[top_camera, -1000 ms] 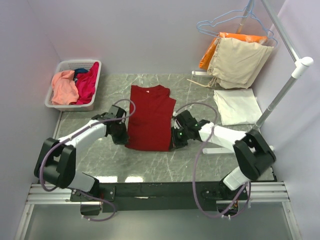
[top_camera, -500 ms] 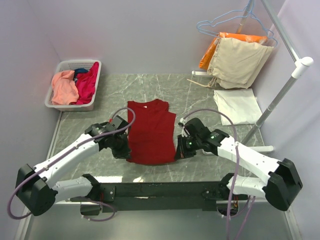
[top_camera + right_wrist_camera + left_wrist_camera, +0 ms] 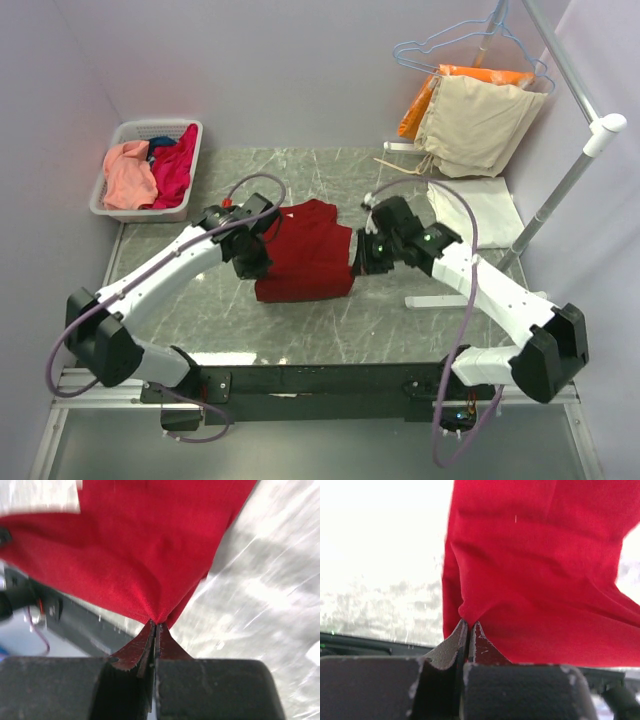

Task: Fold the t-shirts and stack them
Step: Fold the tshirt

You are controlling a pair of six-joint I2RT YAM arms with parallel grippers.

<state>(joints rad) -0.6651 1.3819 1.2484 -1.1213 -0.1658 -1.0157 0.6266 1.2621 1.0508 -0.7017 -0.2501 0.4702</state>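
A dark red t-shirt (image 3: pixel 305 255) lies at the table's centre, its near part lifted and folded back over the rest. My left gripper (image 3: pixel 250 262) is shut on the shirt's left edge; in the left wrist view the cloth (image 3: pixel 540 575) is pinched at the fingertips. My right gripper (image 3: pixel 360 262) is shut on the shirt's right edge; in the right wrist view the cloth (image 3: pixel 135 555) hangs from the closed tips. A folded cream-white t-shirt (image 3: pixel 474 213) lies at the right. Salmon-pink (image 3: pixel 128 175), magenta (image 3: pixel 175 162) and blue shirts sit in a basket.
A white laundry basket (image 3: pixel 112 205) stands at the back left. A beige garment (image 3: pixel 475 125) and an orange garment (image 3: pixel 420 105) hang on wire hangers from a white rack (image 3: pixel 570 175) at the right. The rack's foot (image 3: pixel 435 300) lies near my right arm.
Both grippers first pulled the shirt's lower corners toward the near edge, then lifted them and carried them away from me. The shirt now looks shorter, its near part folded over.
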